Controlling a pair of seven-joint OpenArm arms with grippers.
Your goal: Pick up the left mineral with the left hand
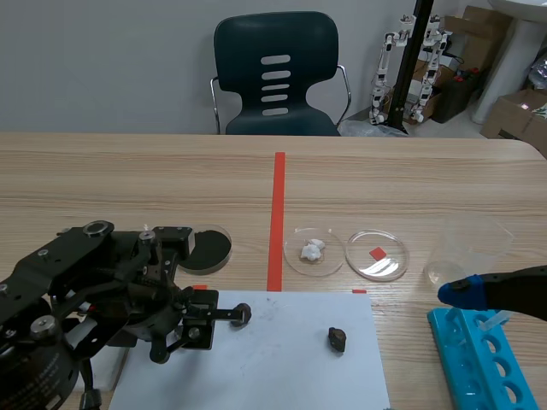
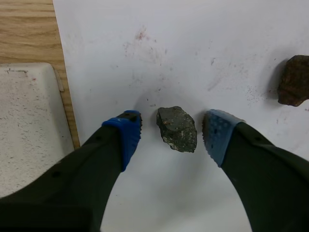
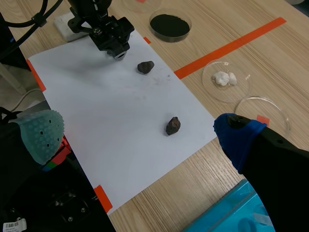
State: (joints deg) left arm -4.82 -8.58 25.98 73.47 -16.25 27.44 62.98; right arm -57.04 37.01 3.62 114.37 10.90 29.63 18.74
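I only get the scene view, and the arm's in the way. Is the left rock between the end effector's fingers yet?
Observer: Yes. The left wrist view shows the left mineral between the open fingers of the left end effector, touching neither pad.
Operator: What's next to it?
Observer: A white speckled slab lies off the paper, beside one finger.
Operator: And the other hand?
Observer: The right end effector is open, holding nothing.

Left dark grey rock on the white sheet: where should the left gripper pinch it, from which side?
Pinch the dark grey rock across its middle, on the flanks facing the pads, straight down from above. It lies low on the white paper, and the open left gripper straddles it. The brown rock lies apart, so probably no clash.
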